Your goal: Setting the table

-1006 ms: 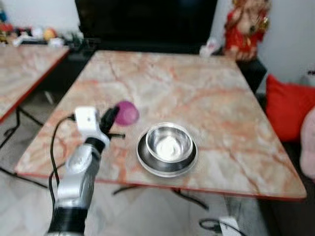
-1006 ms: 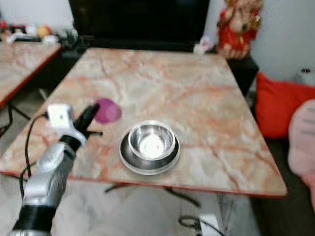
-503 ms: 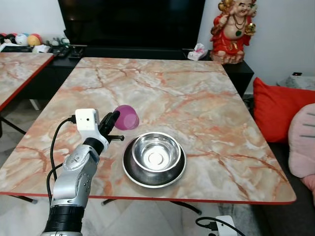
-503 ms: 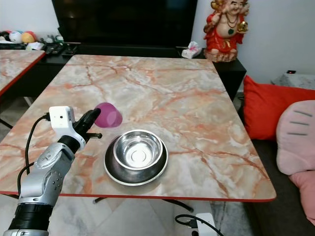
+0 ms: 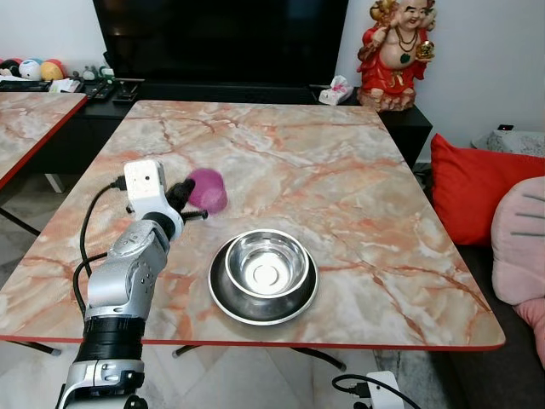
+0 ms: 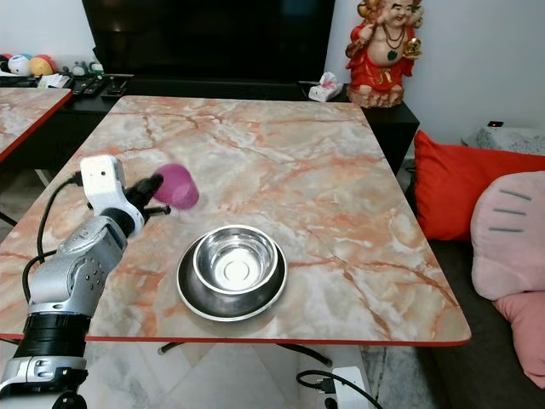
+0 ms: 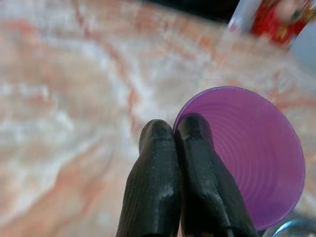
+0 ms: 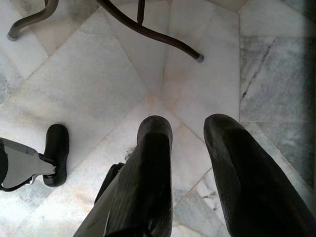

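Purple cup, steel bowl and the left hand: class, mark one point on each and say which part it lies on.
purple cup [image 5: 209, 188], left eye view, on its side wall.
steel bowl [image 5: 266, 263], left eye view, on its inner base.
left hand [image 7: 175, 132], left wrist view, between its fingertips at the cup's rim.

No readable text, label, brand, number or sign appeared anywhere in these views.
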Robot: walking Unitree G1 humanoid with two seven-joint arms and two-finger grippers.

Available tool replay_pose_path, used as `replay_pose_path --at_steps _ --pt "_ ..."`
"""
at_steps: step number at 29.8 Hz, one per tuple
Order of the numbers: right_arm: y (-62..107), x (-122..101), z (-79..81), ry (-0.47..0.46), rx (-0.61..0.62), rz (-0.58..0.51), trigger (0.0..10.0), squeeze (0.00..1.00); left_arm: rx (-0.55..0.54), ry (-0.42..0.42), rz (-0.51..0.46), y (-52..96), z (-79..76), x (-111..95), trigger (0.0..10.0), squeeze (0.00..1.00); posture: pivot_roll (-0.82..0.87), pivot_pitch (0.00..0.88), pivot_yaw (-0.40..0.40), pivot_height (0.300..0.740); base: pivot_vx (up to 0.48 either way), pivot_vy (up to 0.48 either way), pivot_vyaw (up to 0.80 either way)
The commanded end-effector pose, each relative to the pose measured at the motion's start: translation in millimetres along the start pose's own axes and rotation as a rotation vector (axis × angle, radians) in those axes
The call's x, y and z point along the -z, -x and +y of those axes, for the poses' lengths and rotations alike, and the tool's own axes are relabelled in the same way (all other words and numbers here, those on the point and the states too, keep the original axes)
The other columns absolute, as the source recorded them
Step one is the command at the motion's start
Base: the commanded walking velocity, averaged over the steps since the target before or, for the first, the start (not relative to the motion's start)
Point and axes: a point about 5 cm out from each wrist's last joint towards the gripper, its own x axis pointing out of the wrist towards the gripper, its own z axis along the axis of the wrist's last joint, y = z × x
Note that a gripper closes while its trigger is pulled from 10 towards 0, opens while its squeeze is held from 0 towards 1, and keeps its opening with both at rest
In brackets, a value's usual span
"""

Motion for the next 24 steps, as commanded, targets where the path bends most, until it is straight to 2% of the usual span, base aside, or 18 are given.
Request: replay_pose_path --at_steps 1,15,24 --pt "-0.4 -2.3 -1.3 0.006 0.003 -0.004 10.0 0.00 -0.031 0.011 0.025 0.4 3.4 -2.3 10.0 0.00 0.13 0.000 -0.036 0.740 0.000 0.000 0.00" --pt "-0.5 -2.6 -1.0 0.016 -0.003 -0.002 10.0 0.00 -0.081 0.008 0.133 4.7 6.4 -1.5 10.0 0.00 0.13 0.000 -0.036 0.740 0.000 0.000 0.00" --pt "-0.5 -2.7 -1.3 0.018 -0.004 -0.003 10.0 0.00 -0.086 0.011 0.155 6.3 5.7 -0.2 10.0 0.00 0.13 0.000 -0.037 0.740 0.000 0.000 0.00"
